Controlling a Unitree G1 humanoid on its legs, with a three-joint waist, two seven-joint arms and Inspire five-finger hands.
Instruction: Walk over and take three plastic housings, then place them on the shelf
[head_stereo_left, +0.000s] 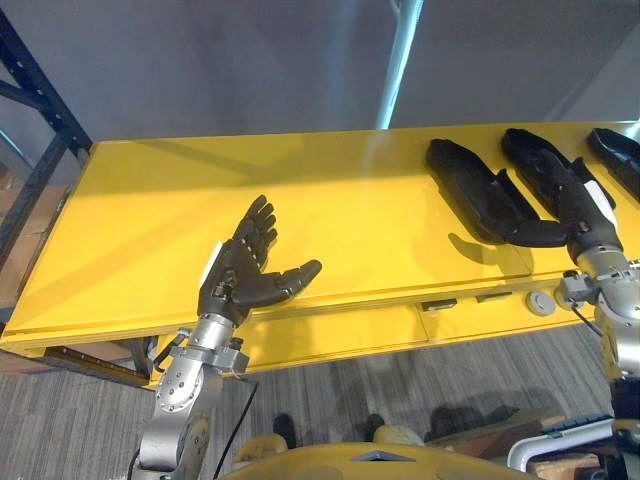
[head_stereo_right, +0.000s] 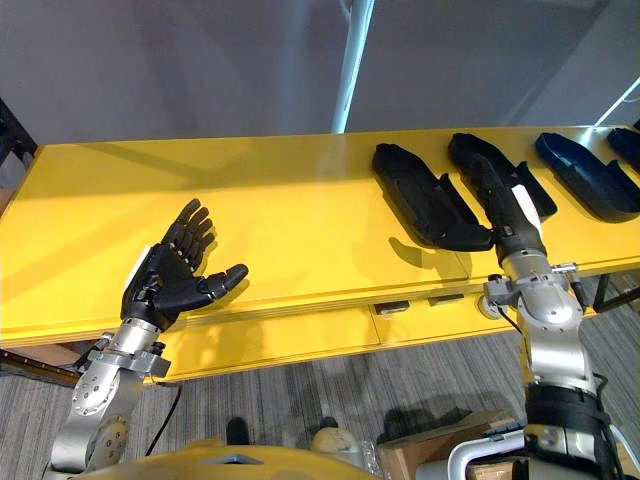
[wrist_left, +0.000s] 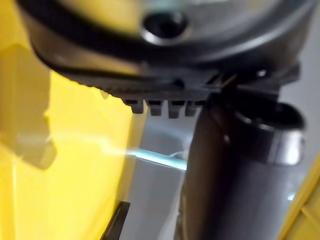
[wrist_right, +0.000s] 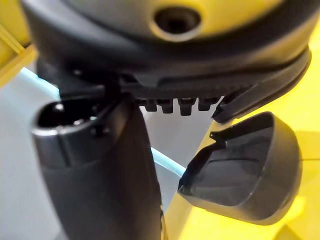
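Note:
Several black plastic housings lie side by side on the right part of the yellow shelf board (head_stereo_left: 200, 190): one (head_stereo_left: 470, 190), a second (head_stereo_left: 528, 150) and a third (head_stereo_left: 615, 150). My right hand (head_stereo_left: 585, 205) lies along the second housing with straight fingers, and its thumb reaches toward the near end of the first. It is open and grips nothing. The right wrist view has a housing's rounded end (wrist_right: 245, 175) close beside the thumb (wrist_right: 95, 165). My left hand (head_stereo_left: 245, 270) hovers open, palm inward, over the shelf's front left, far from the housings.
A dark rack upright (head_stereo_left: 40, 140) stands at the shelf's left end. A pale blue pole (head_stereo_left: 400, 60) rises behind the shelf. A small grey round part (head_stereo_left: 540, 302) sits on the shelf's front edge. A cardboard box (head_stereo_right: 430, 455) lies on the grey carpet.

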